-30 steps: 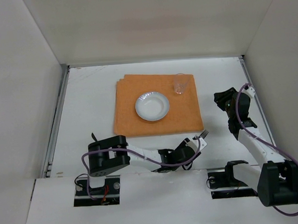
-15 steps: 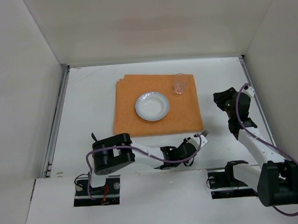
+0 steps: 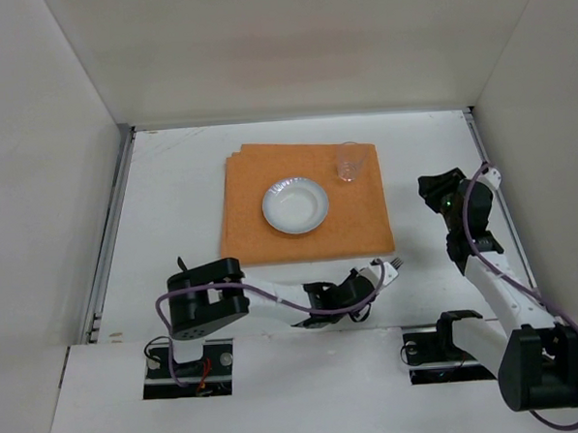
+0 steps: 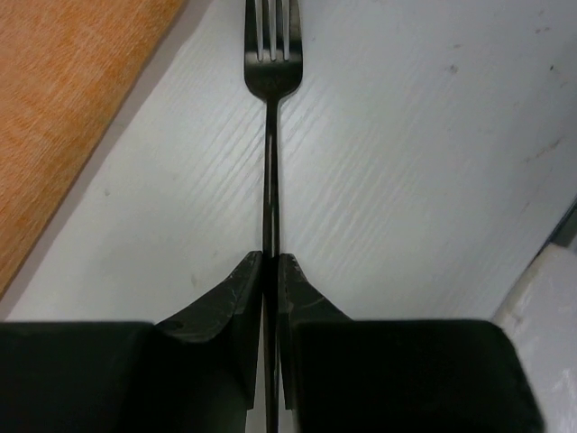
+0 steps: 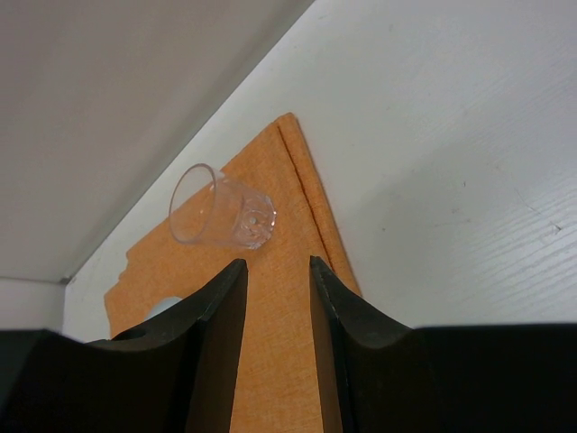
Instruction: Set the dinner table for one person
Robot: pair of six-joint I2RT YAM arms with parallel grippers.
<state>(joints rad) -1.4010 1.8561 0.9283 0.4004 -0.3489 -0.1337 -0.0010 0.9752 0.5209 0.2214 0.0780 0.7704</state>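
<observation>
My left gripper is shut on a dark fork, gripping its handle low over the white dinner table. The fork's tines point away, just off the near right corner of the orange placemat. A white plate sits mid-placemat and a clear glass stands at its far right corner. My right gripper is open and empty, held above the table right of the placemat. In the right wrist view the glass lies beyond its fingertips.
White wall panels enclose the table on the left, back and right. Thin metal rails run along its side edges. The arm bases stand at the near edge. The placemat's edge shows left of the fork in the left wrist view.
The left gripper with the fork has shifted slightly, staying near the placemat's near right corner. The right gripper has stayed almost in place.
</observation>
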